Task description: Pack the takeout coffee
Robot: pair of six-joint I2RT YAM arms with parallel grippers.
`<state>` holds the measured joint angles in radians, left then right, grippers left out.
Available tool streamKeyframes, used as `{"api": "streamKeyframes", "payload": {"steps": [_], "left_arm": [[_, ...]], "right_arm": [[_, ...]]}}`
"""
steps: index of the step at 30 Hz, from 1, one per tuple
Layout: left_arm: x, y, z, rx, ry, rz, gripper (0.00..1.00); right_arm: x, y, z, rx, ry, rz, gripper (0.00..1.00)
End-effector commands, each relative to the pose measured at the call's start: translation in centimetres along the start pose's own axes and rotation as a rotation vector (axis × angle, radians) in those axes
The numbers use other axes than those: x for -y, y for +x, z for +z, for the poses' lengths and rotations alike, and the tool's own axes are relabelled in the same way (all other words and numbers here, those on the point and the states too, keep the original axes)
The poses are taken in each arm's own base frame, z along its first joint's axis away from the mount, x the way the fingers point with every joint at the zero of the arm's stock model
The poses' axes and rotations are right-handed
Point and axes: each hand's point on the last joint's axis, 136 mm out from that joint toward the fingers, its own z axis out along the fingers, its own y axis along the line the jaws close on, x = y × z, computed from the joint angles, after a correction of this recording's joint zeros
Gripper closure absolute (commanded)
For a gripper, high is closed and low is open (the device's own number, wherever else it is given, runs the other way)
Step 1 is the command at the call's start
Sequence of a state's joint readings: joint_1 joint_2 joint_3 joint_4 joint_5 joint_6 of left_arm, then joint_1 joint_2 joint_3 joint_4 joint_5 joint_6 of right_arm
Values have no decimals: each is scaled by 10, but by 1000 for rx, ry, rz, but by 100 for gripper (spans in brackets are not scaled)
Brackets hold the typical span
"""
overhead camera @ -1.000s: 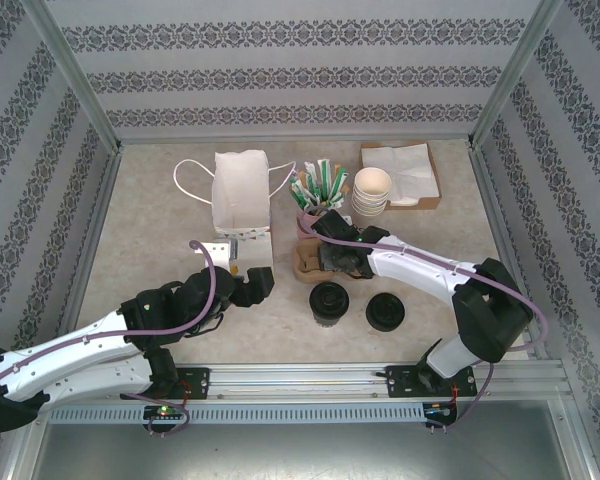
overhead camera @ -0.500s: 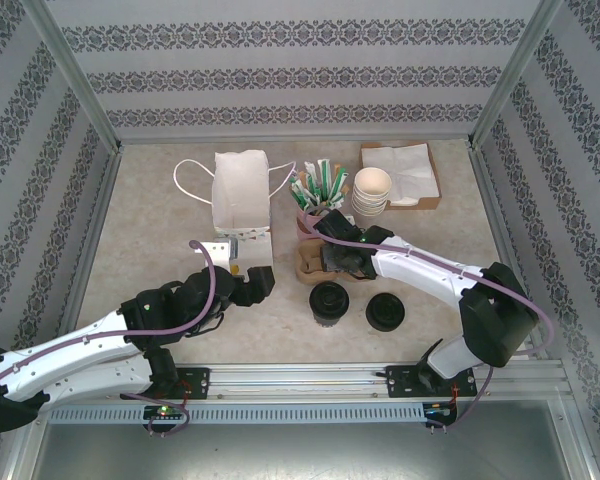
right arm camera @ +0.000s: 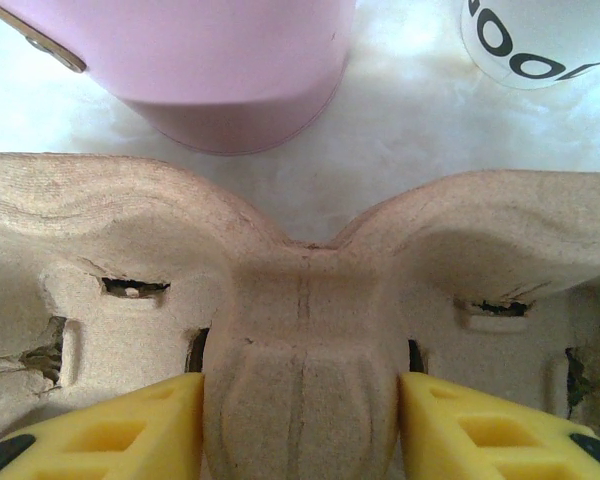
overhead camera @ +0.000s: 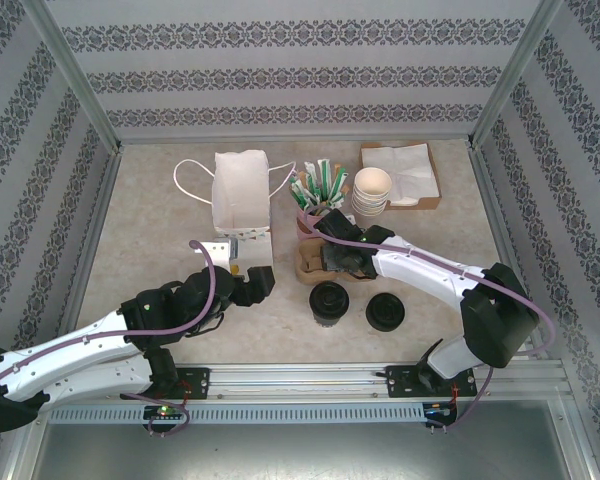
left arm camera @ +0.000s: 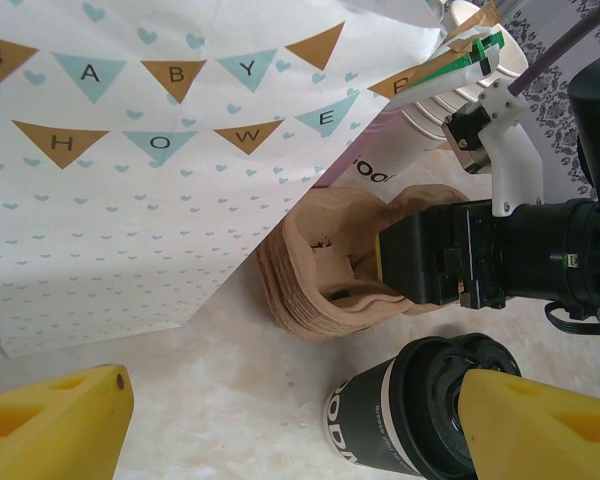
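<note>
Note: cup (overhead camera: 328, 302) looks light, crushable, so you should grip mid-wall, gently; left gripper (left arm camera: 290, 440) gapes wide, right gripper (right arm camera: 300, 425) pinches carrier (right arm camera: 300, 300).

**Covered and cropped areas, by view**

Top view: the right arm (overhead camera: 420, 270) covers most of the cup carrier (overhead camera: 305, 262). Left wrist view: the lidded coffee cup (left arm camera: 385, 425) is cut by the bottom edge, and one yellow finger (left arm camera: 540, 430) of the left pincer (left arm camera: 295, 440) covers part of its lid. The paper bag (left arm camera: 130, 200) runs past the top and left edges, so its bunting lettering is incomplete, and the right pincer hides part of the carrier. Right wrist view: the pink holder (right arm camera: 220, 70) and the printed white cup (right arm camera: 540, 40) are cropped at the top edge. The carrier runs off the left, right and bottom edges. Both fingers of the right pincer (right arm camera: 300, 420) are cut by the bottom edge.
</note>
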<state>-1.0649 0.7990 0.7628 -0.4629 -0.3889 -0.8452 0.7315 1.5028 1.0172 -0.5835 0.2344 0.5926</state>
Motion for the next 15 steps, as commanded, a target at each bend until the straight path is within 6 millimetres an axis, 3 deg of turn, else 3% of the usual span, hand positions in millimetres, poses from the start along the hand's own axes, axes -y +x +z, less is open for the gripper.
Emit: {"api": "streamKeyframes", "payload": {"steps": [1,15], "left_arm": [[1,0,3,10,12,-15,15],[1,0,4,10,15,-17,15]], "right_arm": [[-5,-18,-16,73,-11,29,49],[-4,-18,-18,81,-14,65,50]]}}
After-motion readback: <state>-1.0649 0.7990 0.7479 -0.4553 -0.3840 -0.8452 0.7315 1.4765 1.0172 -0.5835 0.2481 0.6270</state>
